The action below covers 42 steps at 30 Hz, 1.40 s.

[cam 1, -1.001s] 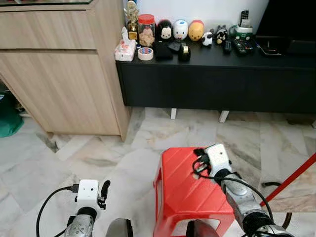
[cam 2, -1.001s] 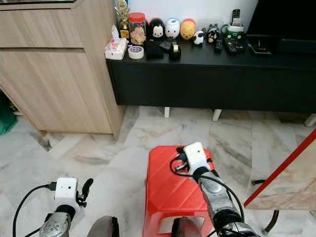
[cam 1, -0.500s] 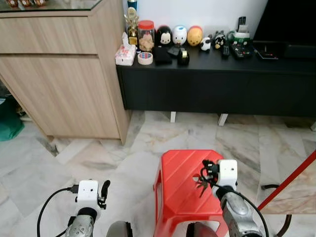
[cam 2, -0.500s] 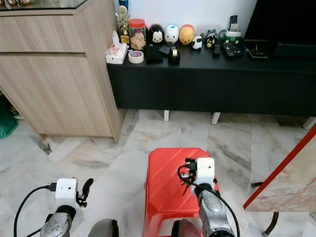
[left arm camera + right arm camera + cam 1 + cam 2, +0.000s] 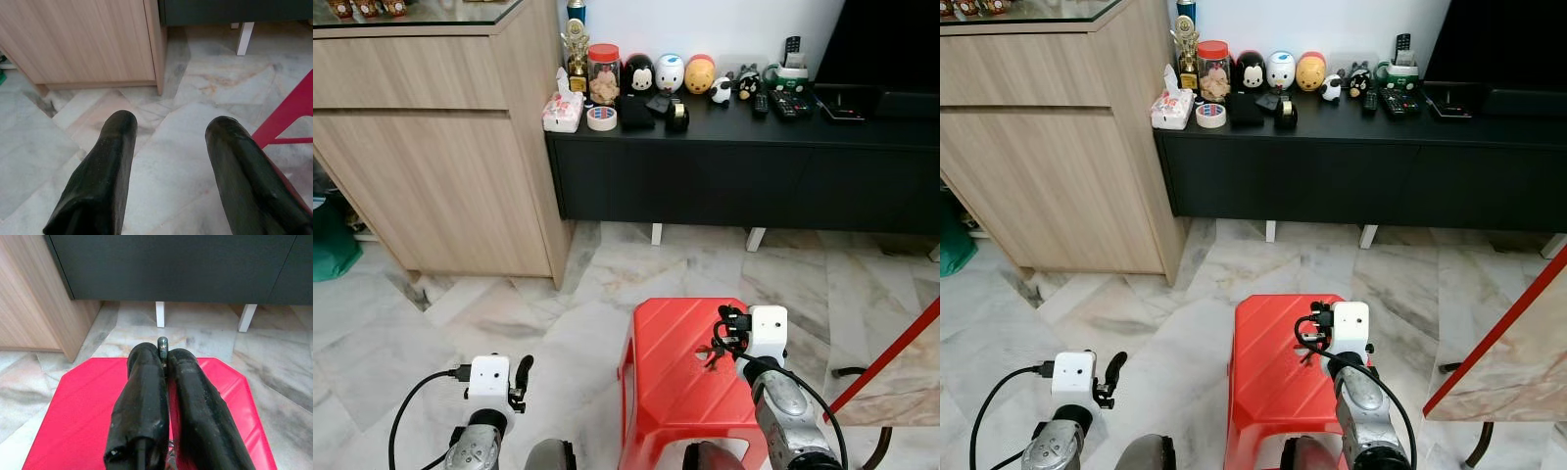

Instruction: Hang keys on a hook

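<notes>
Your left end effector hangs idle at about 7 o'clock, low over the pale marble floor, its two black fingers spread wide with nothing between them. At 9 o'clock stands the light wooden cabinet. Centre frame at 6 o'clock sits the red plastic stool. Above the stool's right half you hold your right end effector, fingers pinched narrow on the small bunch of metal keys; a key tip pokes out between the fingertips and the rest dangles below. At 12 to 2 o'clock runs the long black low bench, carrying jars and figurines.
</notes>
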{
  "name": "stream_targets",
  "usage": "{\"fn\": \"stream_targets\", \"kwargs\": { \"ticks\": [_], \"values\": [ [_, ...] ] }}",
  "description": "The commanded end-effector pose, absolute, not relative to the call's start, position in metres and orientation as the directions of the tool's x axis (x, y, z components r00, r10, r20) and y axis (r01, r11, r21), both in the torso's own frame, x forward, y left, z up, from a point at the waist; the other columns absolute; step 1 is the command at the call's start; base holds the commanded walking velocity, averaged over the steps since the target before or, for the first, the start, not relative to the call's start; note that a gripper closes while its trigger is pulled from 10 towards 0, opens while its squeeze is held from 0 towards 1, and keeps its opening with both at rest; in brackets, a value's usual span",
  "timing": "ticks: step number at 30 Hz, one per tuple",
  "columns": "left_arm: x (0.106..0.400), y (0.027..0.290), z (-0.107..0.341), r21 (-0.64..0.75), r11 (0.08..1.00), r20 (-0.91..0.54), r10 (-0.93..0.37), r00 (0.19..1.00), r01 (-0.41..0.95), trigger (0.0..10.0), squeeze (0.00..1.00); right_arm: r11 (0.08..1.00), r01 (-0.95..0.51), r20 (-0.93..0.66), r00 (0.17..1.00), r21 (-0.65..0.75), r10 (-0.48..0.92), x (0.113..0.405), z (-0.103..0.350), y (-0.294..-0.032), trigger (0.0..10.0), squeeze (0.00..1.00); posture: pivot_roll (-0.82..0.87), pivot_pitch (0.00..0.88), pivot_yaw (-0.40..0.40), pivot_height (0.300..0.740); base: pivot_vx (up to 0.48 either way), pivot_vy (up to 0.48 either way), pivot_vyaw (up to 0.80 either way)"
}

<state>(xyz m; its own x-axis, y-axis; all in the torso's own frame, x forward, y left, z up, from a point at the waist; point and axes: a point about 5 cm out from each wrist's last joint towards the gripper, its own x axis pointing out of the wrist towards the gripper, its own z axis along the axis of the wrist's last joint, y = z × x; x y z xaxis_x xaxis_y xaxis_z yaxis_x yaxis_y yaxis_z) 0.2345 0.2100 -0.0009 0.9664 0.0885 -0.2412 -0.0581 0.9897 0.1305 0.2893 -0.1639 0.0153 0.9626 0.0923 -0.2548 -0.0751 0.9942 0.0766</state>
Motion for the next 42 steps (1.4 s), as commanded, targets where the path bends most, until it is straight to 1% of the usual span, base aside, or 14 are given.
{"fn": "stream_targets", "kwargs": {
  "ticks": [1,14,23,36,42],
  "values": [
    [0.234,0.21,-0.002,0.114,0.991,-0.246,0.097,0.965,-0.071,10.0,0.0,0.996,-0.06,-0.233,0.969,0.072,0.075,0.297,0.024,-0.166,10.0,0.0,0.04,0.0,-0.031,0.631,-0.27,0.0,0.0],
    [0.233,0.212,-0.001,0.115,0.99,-0.235,0.106,0.966,-0.081,10.0,0.0,0.994,-0.077,-0.242,0.966,0.072,0.092,0.299,0.024,-0.161,10.0,0.0,0.05,0.012,-0.032,0.631,-0.299,0.0,0.0],
    [0.234,0.212,0.0,0.116,0.99,-0.231,0.106,0.967,-0.081,10.0,0.0,0.995,-0.078,-0.251,0.964,0.06,0.091,0.301,0.025,-0.162,10.0,0.0,0.05,0.015,-0.032,0.631,-0.318,0.0,0.0],
    [0.234,0.213,0.002,0.123,0.989,-0.228,0.111,0.967,-0.084,10.0,0.0,0.993,-0.102,-0.25,0.962,0.058,0.113,0.303,0.027,-0.158,10.0,0.0,0.05,0.018,-0.036,0.631,0.0,0.0,0.0],
    [0.234,0.215,0.002,0.124,0.989,-0.226,0.113,0.968,-0.087,10.0,0.0,0.991,-0.126,-0.245,0.96,0.049,0.134,0.305,0.029,-0.156,10.0,0.0,0.05,0.019,-0.037,0.666,0.0,0.0,0.0]
  ]
}}
